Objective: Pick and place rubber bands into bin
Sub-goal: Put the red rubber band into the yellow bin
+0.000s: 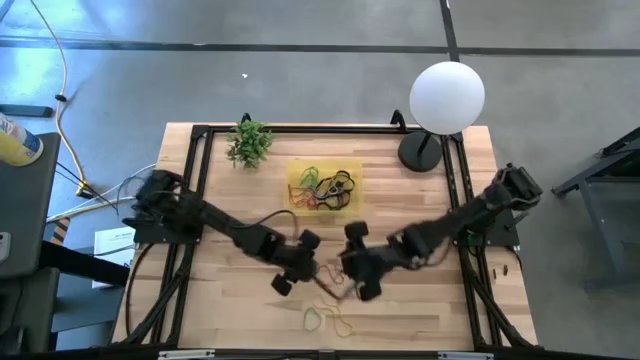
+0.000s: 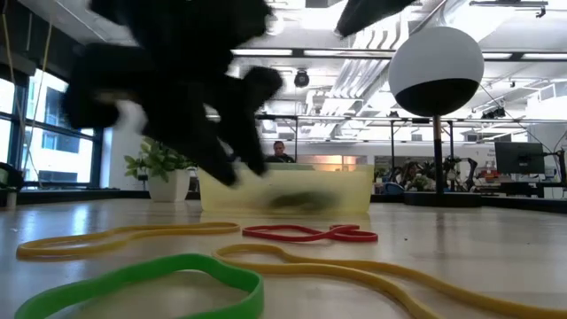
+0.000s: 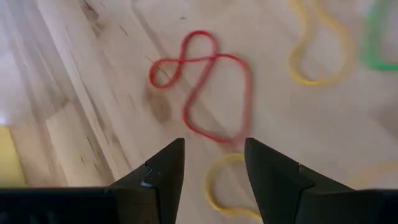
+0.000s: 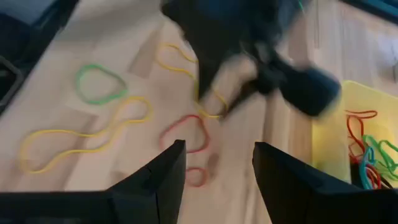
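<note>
Grey concrete floor (image 1: 300,80); tall windows (image 2: 40,133); ceiling strip lights (image 2: 292,53).

table (image 1: 230,300): light wood | on it: bin (image 1: 296,180); rubber bands (image 1: 330,320); plant (image 1: 249,143); lamp (image 1: 420,152)

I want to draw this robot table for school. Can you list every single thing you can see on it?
rubber bands on the table: at least four; a red one, a green one, yellow ones; loose on the wood at the near edge, by the claws
rubber bands in the bin: a mixed pile I cannot count; red, green, black
bin: one, see-through yellow, middle of the far side
plant: one, green, far left
lamp: one, white ball on a black base, far right
table: one, light wood
left claw: black, open, over the red band
right claw: black, open, beside it, above the same bands
</note>
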Motion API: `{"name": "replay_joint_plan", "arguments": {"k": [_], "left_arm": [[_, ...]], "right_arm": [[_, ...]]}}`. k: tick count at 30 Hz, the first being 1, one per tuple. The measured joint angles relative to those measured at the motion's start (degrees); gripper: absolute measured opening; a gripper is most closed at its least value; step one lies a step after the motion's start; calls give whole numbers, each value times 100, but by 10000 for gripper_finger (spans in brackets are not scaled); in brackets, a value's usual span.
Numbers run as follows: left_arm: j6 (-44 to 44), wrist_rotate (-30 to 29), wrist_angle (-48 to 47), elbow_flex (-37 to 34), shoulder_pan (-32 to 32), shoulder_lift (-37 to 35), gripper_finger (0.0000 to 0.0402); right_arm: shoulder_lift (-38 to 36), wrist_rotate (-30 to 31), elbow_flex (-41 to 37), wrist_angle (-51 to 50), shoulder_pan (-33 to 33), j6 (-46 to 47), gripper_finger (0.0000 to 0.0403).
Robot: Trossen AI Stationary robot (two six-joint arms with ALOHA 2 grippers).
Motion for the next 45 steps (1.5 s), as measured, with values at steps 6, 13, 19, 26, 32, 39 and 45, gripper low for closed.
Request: {"name": "replay_joint_plan", "arguments": {"k": [6,13,19,26,32,39,45], "left_arm": [[475,183,-838,1056,277,783,156],[778,491,-1019,1614,365,1241,156],[727,732,-1148,1848,458,1566,156],[567,868,-1263,1958,525,1697,152],[371,1211,-1339,1954,682,1712,104],[196,1356,-1417,1954,845,1728,48],[413,1377,-1499,1954,872,1728,7]], "right_arm": [[-2,766,0,-110,1021,934,163],[-4,1937,0,-231,2273,2148,148],[-4,2858,0,-13,3035,2429,142],[-4,3160,0,313,3283,2125,142],[-4,3149,0,301,3235,2088,140],[-4,3112,0,289,3222,2088,140],[-4,3114,0,289,3222,2088,140]]}}
